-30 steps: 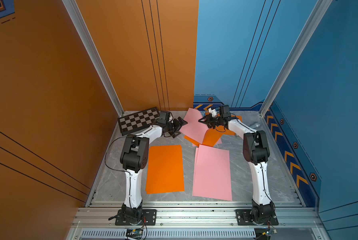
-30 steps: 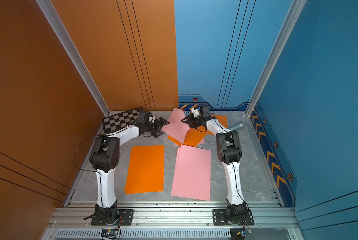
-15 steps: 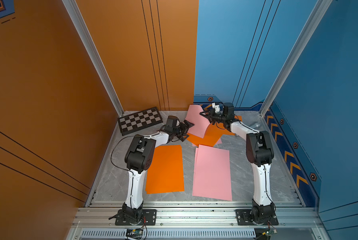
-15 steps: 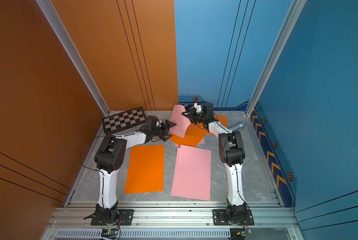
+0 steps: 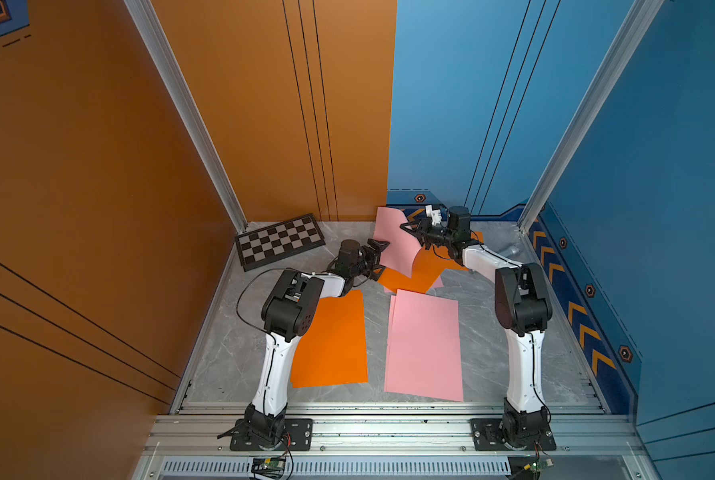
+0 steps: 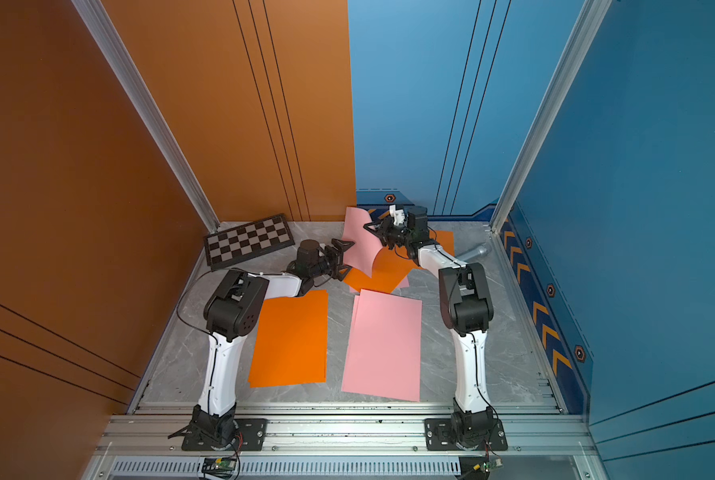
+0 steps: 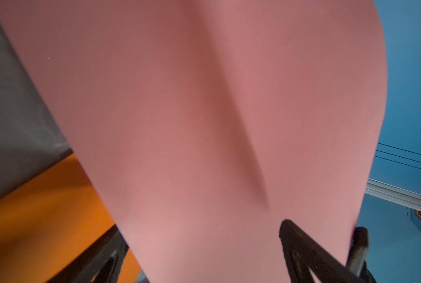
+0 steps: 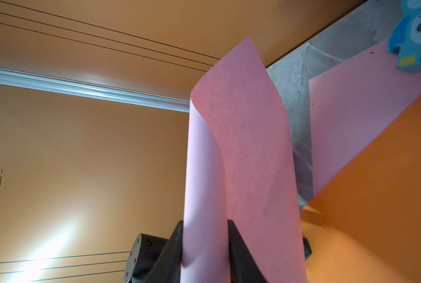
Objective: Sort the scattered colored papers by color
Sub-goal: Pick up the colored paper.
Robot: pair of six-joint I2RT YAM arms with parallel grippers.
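Two robot arms meet over a lifted pink sheet (image 5: 395, 245) (image 6: 357, 243) at the 12 o'clock end of the grey marble table (image 5: 231, 345) (image 6: 181, 349). The right gripper (image 5: 414, 233) (image 6: 377, 232) is clamped on the sheet's right edge. In the right wrist view its black fingers (image 8: 236, 250) press either side of the curled paper (image 8: 241, 159), which stands up off the table and bends over.

The left gripper (image 5: 380, 258) (image 6: 343, 257) reaches in from 9 o'clock with its jaws spread wide apart. The sheet's near edge runs down between its two fingers (image 7: 309, 252) in the left wrist view, where the pink paper (image 7: 192, 122) fills most of the frame. Whether the fingers touch it cannot be told.

Beneath the raised sheet, loose orange sheets (image 5: 424, 270) (image 6: 384, 272) lie overlapped at 12 to 1 o'clock, with a pink corner (image 5: 438, 283) (image 6: 405, 283) showing from under them.

Nearer the arm bases, flat orange paper (image 5: 332, 340) (image 6: 291, 340) lies at 7 o'clock and flat pink paper (image 5: 424, 345) (image 6: 382, 345) just beside it at 5 o'clock, apart from each other.

A chessboard (image 5: 280, 241) (image 6: 247, 242) sits at 10 o'clock by the orange wall. A grey cylinder (image 5: 509, 250) (image 6: 474, 251) lies at 2 o'clock by the blue wall.
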